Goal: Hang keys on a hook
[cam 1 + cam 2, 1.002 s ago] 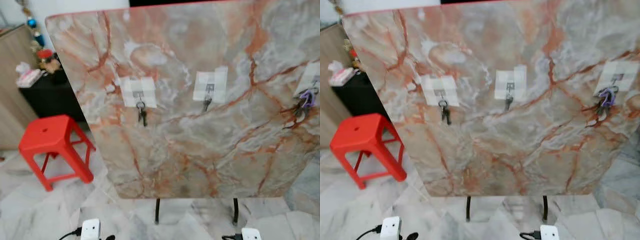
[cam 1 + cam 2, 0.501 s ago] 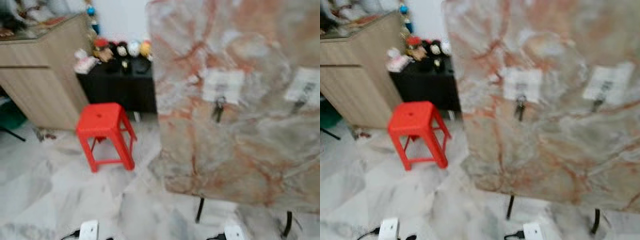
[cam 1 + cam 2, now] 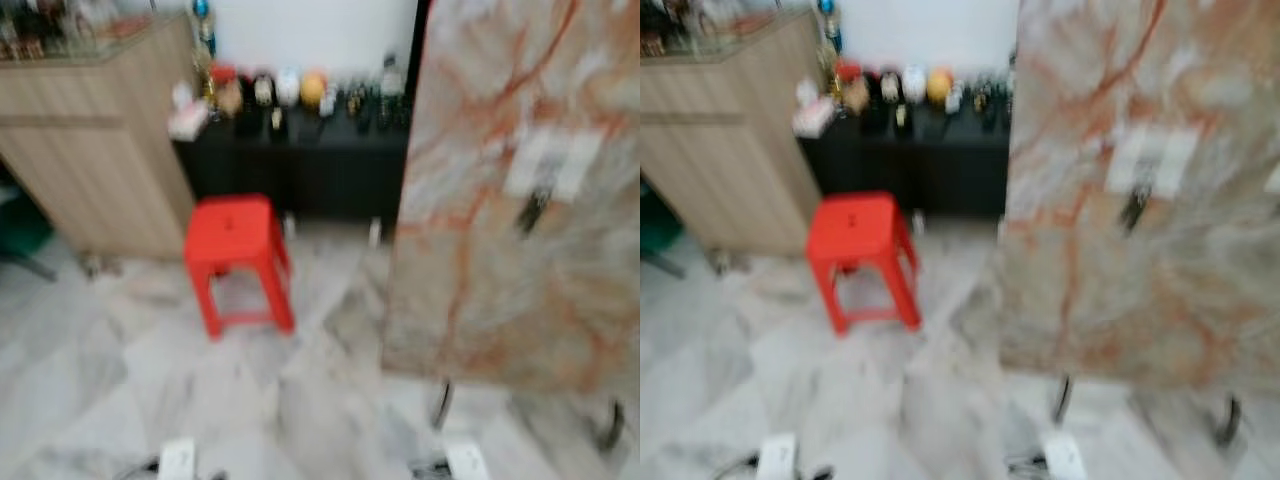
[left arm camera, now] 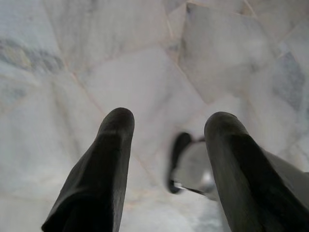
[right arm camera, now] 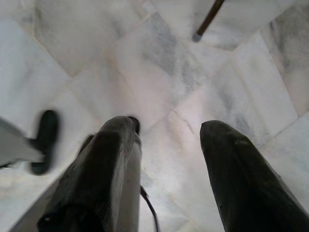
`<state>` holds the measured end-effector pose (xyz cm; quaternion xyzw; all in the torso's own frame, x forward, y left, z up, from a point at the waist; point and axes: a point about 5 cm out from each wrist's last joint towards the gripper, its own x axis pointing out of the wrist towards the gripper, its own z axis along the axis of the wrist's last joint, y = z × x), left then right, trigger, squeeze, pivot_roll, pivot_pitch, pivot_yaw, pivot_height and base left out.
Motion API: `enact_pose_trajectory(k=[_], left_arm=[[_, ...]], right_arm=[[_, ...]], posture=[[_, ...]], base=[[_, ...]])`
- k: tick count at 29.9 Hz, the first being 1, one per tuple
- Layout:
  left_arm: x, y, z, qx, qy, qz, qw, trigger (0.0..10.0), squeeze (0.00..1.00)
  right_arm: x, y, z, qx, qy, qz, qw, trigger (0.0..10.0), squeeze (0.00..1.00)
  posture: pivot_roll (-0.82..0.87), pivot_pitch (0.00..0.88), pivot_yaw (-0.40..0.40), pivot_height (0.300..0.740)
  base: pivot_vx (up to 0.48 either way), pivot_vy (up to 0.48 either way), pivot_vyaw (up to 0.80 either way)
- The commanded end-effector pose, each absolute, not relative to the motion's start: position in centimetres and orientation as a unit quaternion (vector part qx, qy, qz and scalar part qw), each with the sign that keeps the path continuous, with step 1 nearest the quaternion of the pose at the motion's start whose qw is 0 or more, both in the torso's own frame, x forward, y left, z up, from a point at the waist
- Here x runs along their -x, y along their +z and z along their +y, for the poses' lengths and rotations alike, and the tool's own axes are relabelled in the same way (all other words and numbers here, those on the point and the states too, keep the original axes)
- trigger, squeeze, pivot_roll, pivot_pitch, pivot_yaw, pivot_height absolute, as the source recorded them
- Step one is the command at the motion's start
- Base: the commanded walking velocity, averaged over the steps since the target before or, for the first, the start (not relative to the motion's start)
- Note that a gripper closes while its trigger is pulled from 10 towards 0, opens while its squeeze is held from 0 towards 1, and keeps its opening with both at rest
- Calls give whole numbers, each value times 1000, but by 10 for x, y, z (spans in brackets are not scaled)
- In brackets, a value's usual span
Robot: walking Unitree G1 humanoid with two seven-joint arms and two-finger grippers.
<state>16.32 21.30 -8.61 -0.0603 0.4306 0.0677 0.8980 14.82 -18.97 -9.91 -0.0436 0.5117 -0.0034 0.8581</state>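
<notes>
Blurrily, keys [image 3: 530, 208] hang from a hook pad [image 3: 552, 163] on the marble board [image 3: 520, 260], cut off rightward. My left gripper [image 4: 166, 130] and right gripper [image 5: 166, 133] gape empty over floor.

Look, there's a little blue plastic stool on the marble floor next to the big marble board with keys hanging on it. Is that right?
Not quite. The little plastic stool is red, not blue, as the left eye view shows. The rest holds: it stands on the marble floor beside the big marble board, where a dark bunch of keys hangs, though the picture is blurred.
</notes>
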Motion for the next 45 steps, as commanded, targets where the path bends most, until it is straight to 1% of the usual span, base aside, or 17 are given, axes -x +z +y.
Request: enact_pose_trajectory(k=[1,26,34,45], left_arm=[[-161,-86,220,51,72,438,895,10000,0],[-158,-88,217,51,79,438,894,10000,0],[-157,-88,218,52,79,440,893,10000,0],[-157,-87,219,40,81,436,895,10000,0]], right_arm=[[-156,-97,-181,38,8,501,864,10000,0],[-154,-97,-180,38,9,500,865,10000,0],[-155,-96,-187,33,-14,497,867,10000,0],[-156,-96,-188,31,-15,496,868,10000,0]], posture=[[108,61,10,740],[111,98,3,740],[112,103,3,740],[112,101,4,740]], base=[[0,454,0],[0,447,0],[0,398,0],[0,0,0]])
